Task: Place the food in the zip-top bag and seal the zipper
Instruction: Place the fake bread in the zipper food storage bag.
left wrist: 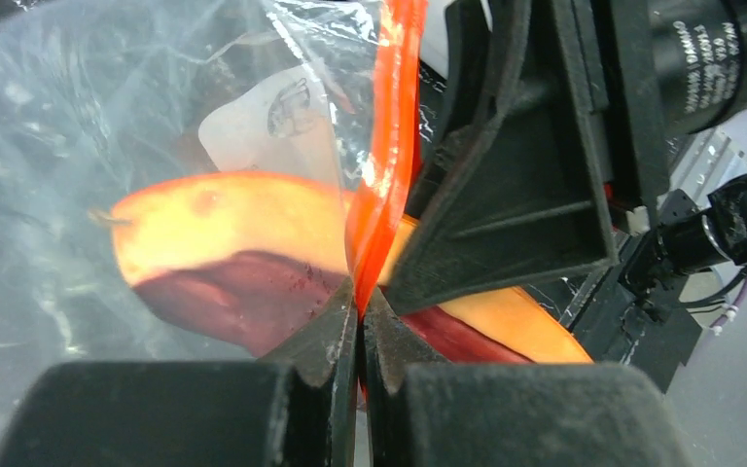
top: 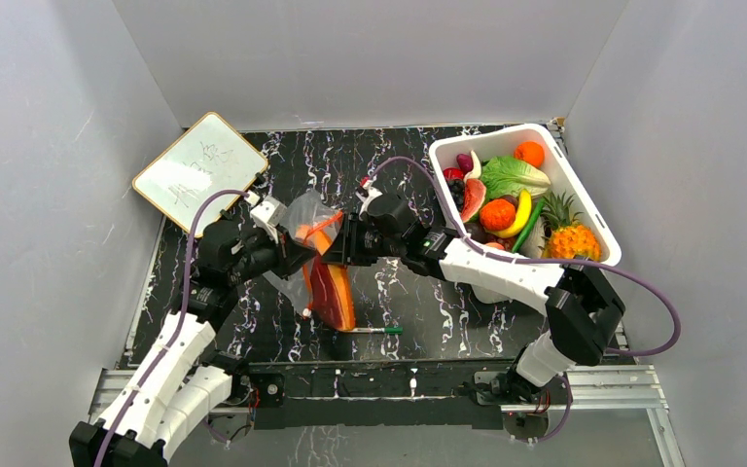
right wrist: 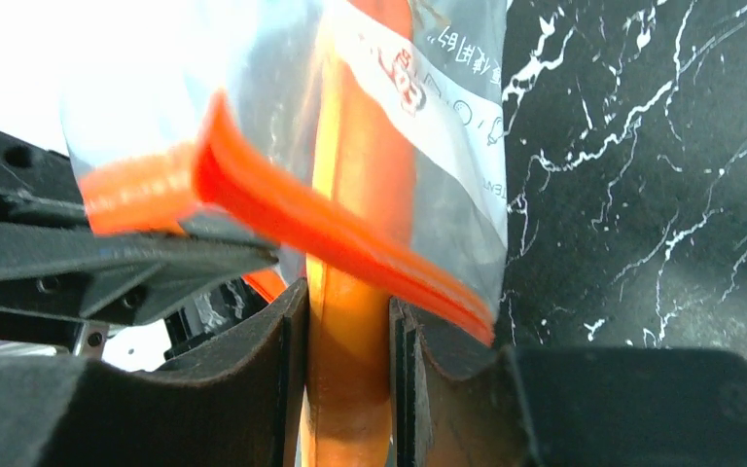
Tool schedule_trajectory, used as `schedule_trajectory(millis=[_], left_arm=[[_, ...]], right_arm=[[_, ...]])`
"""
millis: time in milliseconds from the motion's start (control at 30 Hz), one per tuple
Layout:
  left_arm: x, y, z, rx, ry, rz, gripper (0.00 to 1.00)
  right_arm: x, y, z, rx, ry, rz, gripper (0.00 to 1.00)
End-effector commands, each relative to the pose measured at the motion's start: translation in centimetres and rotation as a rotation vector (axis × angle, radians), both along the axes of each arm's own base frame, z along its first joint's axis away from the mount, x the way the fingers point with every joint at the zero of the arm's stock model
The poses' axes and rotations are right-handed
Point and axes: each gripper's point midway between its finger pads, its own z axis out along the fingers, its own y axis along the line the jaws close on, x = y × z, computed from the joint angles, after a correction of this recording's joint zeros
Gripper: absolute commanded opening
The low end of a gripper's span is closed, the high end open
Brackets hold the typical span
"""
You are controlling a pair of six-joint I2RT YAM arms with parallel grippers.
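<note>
marbled table (top: 418, 302), zipper (left wrist: 389, 146) in left gripper (left wrist: 360, 309), food in right gripper (right wrist: 348, 313)

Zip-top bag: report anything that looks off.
The zipper is kinked, not straight: the left gripper pinches it, while the right gripper appears clamped on the orange food instead of the strip.

My left pincer (left wrist: 360, 304) and right pincer (right wrist: 348, 306) crowd each other at the bag (top: 307, 214). Behind them I see open table (top: 336, 156). The tub (top: 598, 222) blocks the right rear, the whiteboard (top: 197, 170) the left rear, and a marker pen (top: 374, 331) lies in front.
</note>
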Motion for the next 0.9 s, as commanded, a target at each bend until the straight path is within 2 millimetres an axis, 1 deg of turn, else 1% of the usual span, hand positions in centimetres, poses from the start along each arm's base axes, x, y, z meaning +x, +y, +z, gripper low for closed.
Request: schedule_trajectory(millis=[0,200,333,500,667,867], left_arm=[[-1.2,-1.0,1.1,-0.058,-0.019,-0.078,0.00],[-2.0,-1.4,0.7,-0.069,0.005,-0.120,0.00],[-2.5,-1.7,1.0,-0.091,0.022,-0.147,0.00],[-3.3,-2.2,1.9,-0.125,0.034,-0.189,0.00],[-4.1,-2.6,3.3,-0.177,0.048,-0.211,0.00],[-4.3,-2.8,4.6,-0.212,0.058,-0.206,0.00]], right_arm=[[1.9,1.5,4.4,0.145,-0.092,-0.055,0.00],[3.0,1.2,5.0,0.149,-0.129,-0.110,0.00],[4.0,0.9,5.7,0.147,-0.165,-0.159,0.00],[4.9,0.3,5.9,0.156,-0.193,-0.219,0.00],[5.8,-0.6,6.6,0.193,-0.220,-0.298,0.00],[6.3,-0.8,7.7,0.187,-0.266,-0.298,0.00]])
